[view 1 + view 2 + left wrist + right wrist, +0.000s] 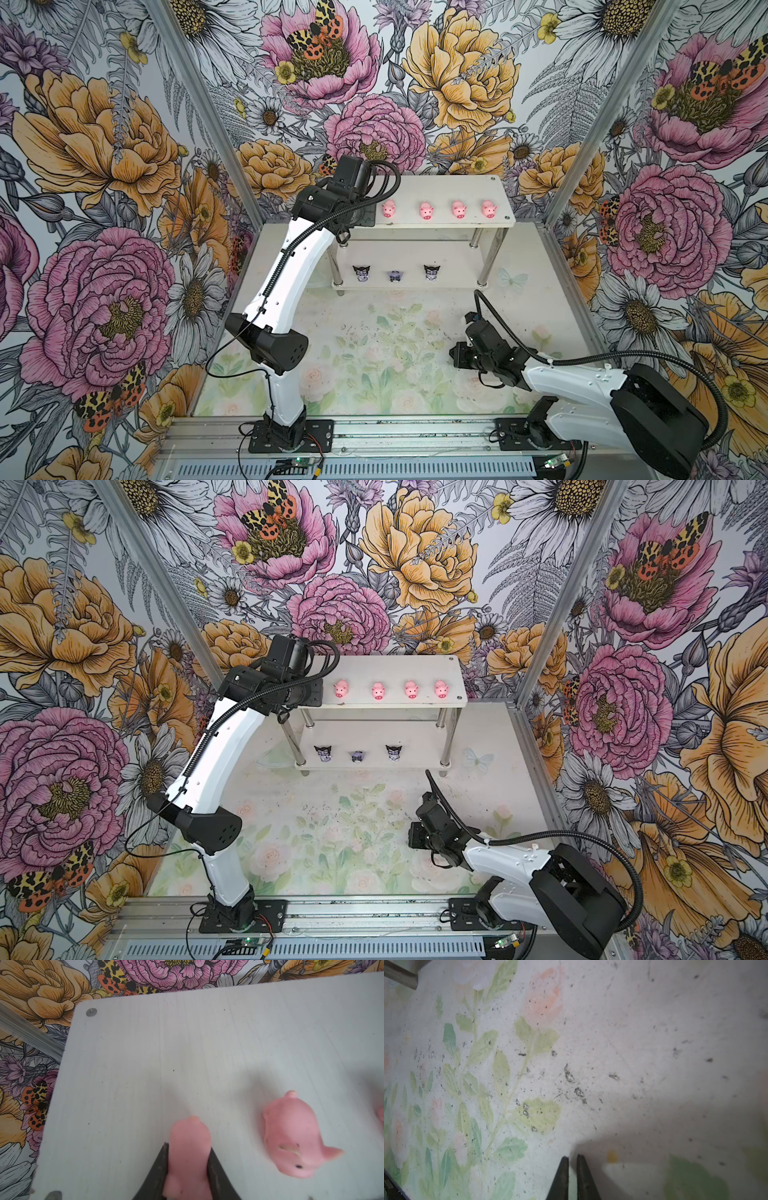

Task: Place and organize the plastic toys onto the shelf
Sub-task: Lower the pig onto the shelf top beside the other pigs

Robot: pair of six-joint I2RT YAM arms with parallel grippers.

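Pink pig (188,1159): pinched between left gripper (188,1146) fingers, at shelf (145,1053) top tier. Neighbour pig (291,1138): just beside fingers, apart. Handling: seat upright, open gently, match row spacing. Right gripper (572,1157): near-closed, empty.

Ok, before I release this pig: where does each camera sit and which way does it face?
Both top views: high at the front, looking down and back at the table and shelf; left arm and right arm show.
Left wrist: above the shelf's top board, looking down; only the left gripper shows, shut on a pig.
Right wrist: low over the table, looking down at it; only the right gripper shows, shut, holding nothing.
Shared: the loose pig beside the left gripper is the leftmost pig in both top views.
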